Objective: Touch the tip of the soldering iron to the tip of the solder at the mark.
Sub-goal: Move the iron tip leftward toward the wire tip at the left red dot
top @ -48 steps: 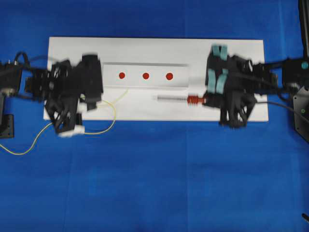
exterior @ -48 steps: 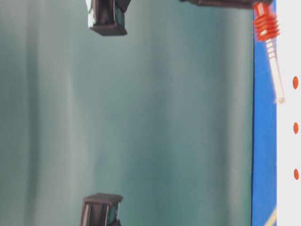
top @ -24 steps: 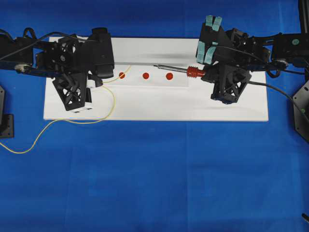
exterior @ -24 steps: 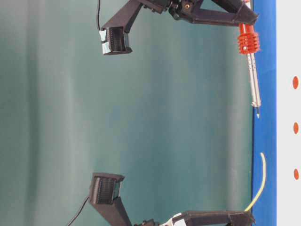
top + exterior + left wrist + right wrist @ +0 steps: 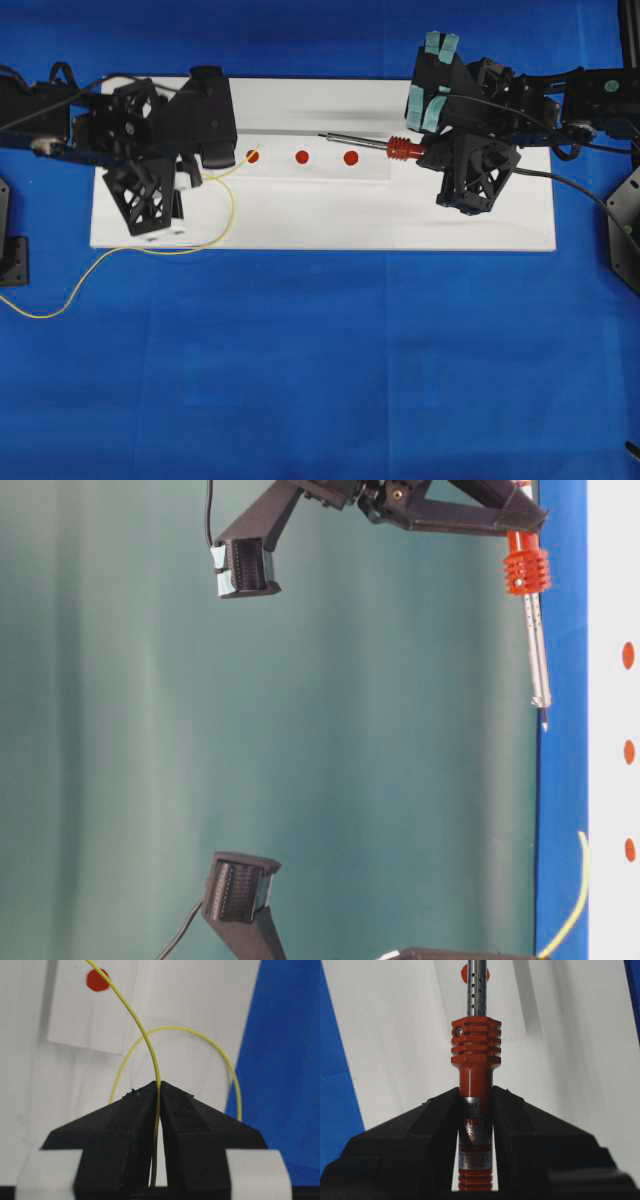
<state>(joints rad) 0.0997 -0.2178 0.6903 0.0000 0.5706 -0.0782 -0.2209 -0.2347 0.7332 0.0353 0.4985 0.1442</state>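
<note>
R gripper (image 5: 476, 1110) has its jaws clamped on the red-orange handle of the soldering iron (image 5: 372, 146), just behind the ribbed collar. The iron is held roughly level above the white board (image 5: 320, 225), shaft pointing toward the L arm, tip ending above the upper edge of the raised white strip (image 5: 300, 170) (in the overhead view, between the middle red dot (image 5: 301, 157) and the R-hand dot (image 5: 350, 157), a bit beyond them). Table-level view shows the tip clear of the surface.

L gripper (image 5: 157, 1092) has its jaws pinched shut on the solder (image 5: 225, 215), thin yellow wire running up out of the jaws in the wrist cam. Free end arcs up past the L-hand red dot (image 5: 252, 156), apparently lifted, not touching. Rest of the wire loops across the board and trails off onto the blue worktop (image 5: 320, 360) to the L.

Iron tip and solder end are well apart, w/ no contact.
</note>
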